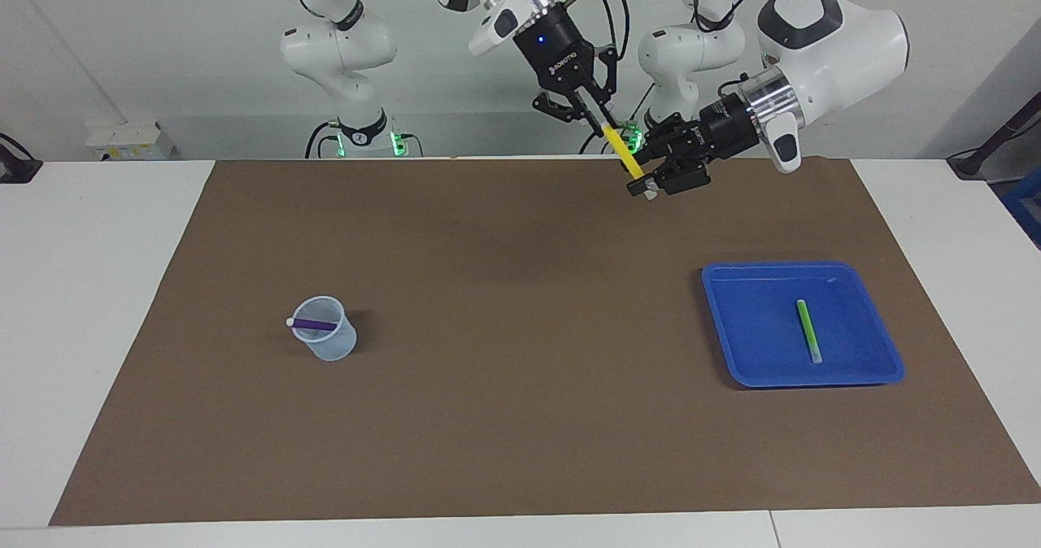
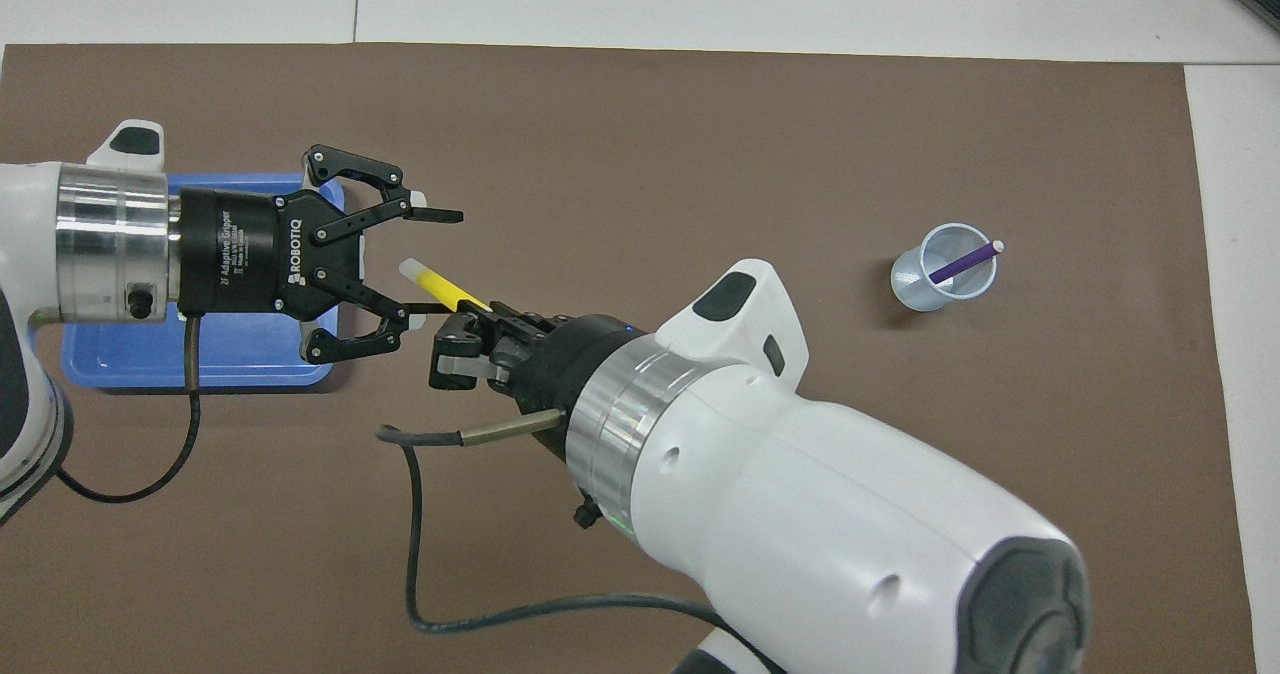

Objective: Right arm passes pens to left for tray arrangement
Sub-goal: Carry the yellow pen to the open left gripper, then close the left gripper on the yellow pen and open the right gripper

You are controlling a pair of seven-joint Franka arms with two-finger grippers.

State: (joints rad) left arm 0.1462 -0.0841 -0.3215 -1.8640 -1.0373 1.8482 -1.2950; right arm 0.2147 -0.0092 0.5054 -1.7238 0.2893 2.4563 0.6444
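On brown mat (image 1: 520,418): one tray (image 1: 732,345), one cup (image 1: 329,345), two pens (image 1: 808,330).

Two cams on this setup. The facing one sits high up across the tabletop (image 1: 98,304), looking back at the robots, so both arm bases line the top of the frame and the whole brown mat (image 1: 520,418) fits in with room to spare. The overhead one hangs above the robots' own end, pointing forward and steeply down, and it's much closer in: the arms fill the lower half of the frame. Both catch the blue tray (image 1: 720,320), which lands right of centre in the facing shot and at the left edge in the overhead shot, so they're flipped half a turn.
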